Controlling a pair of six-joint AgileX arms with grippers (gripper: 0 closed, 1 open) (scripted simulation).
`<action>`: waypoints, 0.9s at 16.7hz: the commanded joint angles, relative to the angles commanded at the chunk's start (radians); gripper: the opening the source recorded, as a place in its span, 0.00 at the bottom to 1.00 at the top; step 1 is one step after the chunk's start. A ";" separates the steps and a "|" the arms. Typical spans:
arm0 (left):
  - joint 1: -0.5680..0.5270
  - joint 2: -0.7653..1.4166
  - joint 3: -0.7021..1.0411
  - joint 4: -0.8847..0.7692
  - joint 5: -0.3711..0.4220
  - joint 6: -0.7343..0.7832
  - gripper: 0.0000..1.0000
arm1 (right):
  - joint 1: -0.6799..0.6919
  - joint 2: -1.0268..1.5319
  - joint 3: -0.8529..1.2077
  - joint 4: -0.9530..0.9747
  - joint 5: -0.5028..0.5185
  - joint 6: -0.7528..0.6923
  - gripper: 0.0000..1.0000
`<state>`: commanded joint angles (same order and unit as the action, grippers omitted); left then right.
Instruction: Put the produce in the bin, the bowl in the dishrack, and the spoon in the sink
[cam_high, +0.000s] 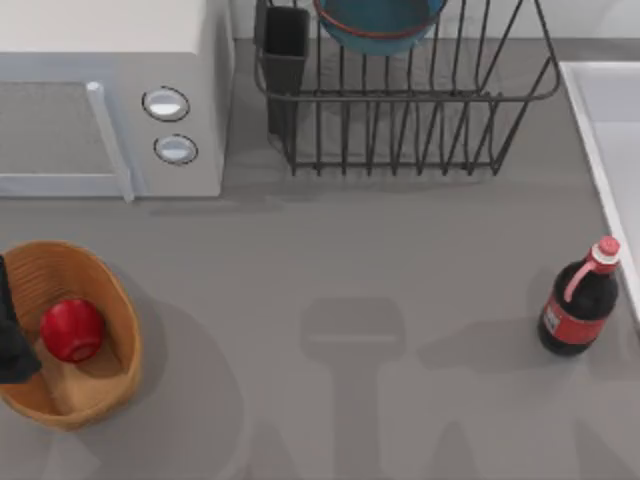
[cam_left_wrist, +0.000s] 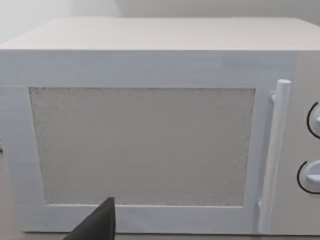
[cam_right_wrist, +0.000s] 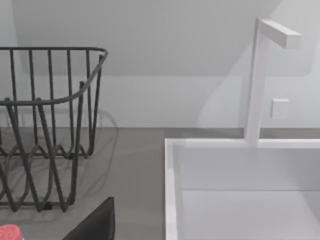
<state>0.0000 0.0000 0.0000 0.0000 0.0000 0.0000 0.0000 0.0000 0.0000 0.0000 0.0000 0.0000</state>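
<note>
dark fingertip low in each wrist view, two of three jobs look done

dark fingertip (cam_left_wrist: 97, 222) of the left arm's jaws sits closest to its wrist camera, with the white microwave (cam_left_wrist: 150, 135) square ahead of it and well apart. in the top view a dark part of the left arm (cam_high: 10, 335) pokes in at the left edge, overlapping the near rim of the bin (cam_high: 115, 300). i cannot tell from any view whether the left jaws are wide or narrow, and the same goes for the right jaws, of which a single dark fingertip (cam_right_wrist: 100, 222) is visible.

the produce (cam_high: 72, 329) lies inside the bin, just beside the left arm. the bowl (cam_high: 378, 25) rests in the dishrack (cam_high: 420, 100), well away from both arms. so by my judgement the spoon is the step in hand. no spoon is visible on the bench (cam_high: 330, 270), and i cannot tell where it is, perhaps already in the sink (cam_right_wrist: 240, 190). if it is not, the next move calls for finding it and carrying it over the pale rim.

the right wrist view gives what the top view lacks: the basin's inner wall and the faucet (cam_right_wrist: 262, 75) ahead of the right jaws, the rack's end bars off to one side. the top view alone gives the dark bottle (cam_high: 580, 305) standing close to the sink's edge (cam_high: 600, 150), something to steer round.
</note>
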 joint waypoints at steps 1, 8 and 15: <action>0.000 0.000 0.000 0.000 0.000 0.000 1.00 | 0.000 0.000 0.000 0.000 0.000 0.000 1.00; 0.000 0.000 0.000 0.000 0.000 0.000 1.00 | -0.073 0.168 0.142 -0.151 0.004 0.036 1.00; 0.000 0.000 0.000 0.000 0.000 0.000 1.00 | -0.276 0.788 0.521 -0.601 0.014 0.143 1.00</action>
<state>0.0000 0.0000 0.0000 0.0000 0.0000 0.0000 -0.2763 0.7884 0.5205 -0.6013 0.0140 0.1427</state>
